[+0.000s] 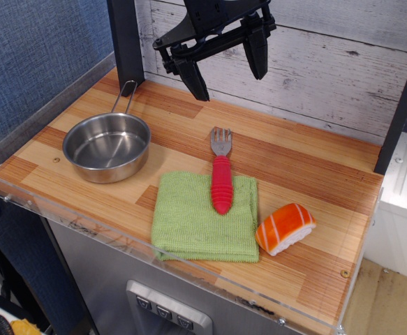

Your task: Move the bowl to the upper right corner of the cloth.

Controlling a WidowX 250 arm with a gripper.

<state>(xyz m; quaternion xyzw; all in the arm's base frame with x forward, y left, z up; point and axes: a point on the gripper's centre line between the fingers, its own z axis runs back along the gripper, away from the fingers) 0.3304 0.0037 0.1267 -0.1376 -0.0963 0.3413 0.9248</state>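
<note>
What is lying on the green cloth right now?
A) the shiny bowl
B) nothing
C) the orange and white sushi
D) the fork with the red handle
D: the fork rests its red handle on the cloth, while the bowl sits apart on the wood.

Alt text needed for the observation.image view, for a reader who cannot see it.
A steel bowl with a wire handle sits on the wooden table, left of and apart from a green cloth. A red-handled fork lies across the cloth's upper right, toy salmon sushi at its right edge. The open end effector hangs above, empty.
</note>
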